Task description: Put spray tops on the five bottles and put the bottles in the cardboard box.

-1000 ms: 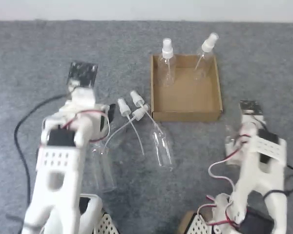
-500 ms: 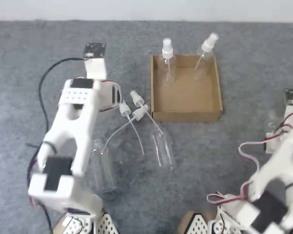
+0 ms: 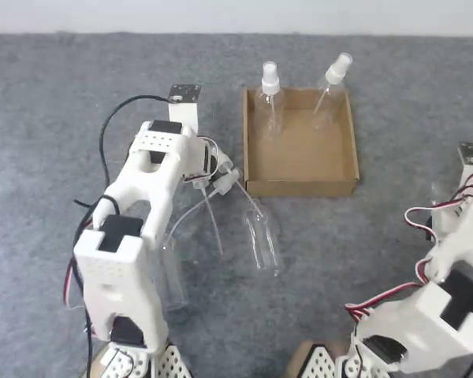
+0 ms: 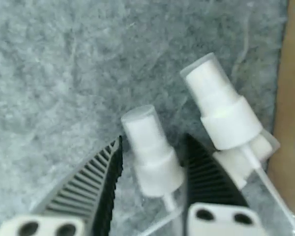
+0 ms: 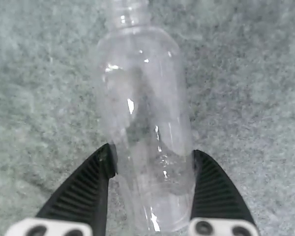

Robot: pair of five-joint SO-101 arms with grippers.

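Left wrist view: we see left tool (image 4: 154,142) spread around small white plastic spray top (image 4: 152,152) on grey carpeted counter (image 4: 54,73). Right tool (image 5: 152,150) pinches clear plastic bottle (image 5: 142,98). Our worry: closing jaws nudge neighbouring white spray top (image 4: 221,113), spoiling grip.

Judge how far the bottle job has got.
Done: two capped bottles stand in the box. In hand: the left end effector is open around a loose spray top; the right end effector grips an uncapped bottle. Left: that bottle and the two lying bottles are outside the box, apparently awaiting tops.
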